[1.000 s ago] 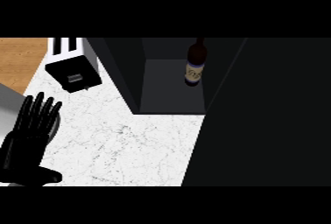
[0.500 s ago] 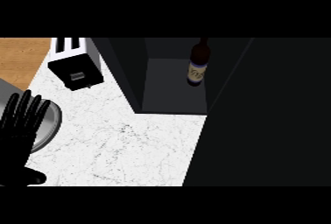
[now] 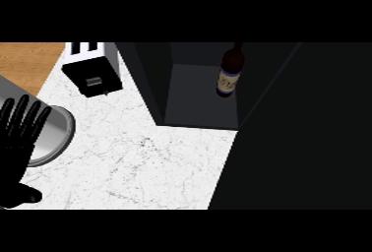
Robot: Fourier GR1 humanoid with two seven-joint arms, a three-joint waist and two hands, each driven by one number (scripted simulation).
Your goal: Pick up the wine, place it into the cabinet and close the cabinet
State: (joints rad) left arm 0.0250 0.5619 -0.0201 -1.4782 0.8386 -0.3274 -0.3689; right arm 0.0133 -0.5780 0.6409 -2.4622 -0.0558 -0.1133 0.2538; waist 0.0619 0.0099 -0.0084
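The left hand [image 3: 17, 150] rests well to the left of the cabinet [image 3: 195, 104], at the near edge of the view. It is relaxed, with straight fingers pointing up, and it holds nothing. Its fingertips lie over a round metal basin [image 3: 59, 132]. Between the basin and the cabinet is the white marble counter [image 3: 145, 167]. Farther away, just left of the cabinet, stands a toaster [image 3: 93, 70]. The wine [image 3: 230, 74] stands upright inside the open cabinet, near its right wall.
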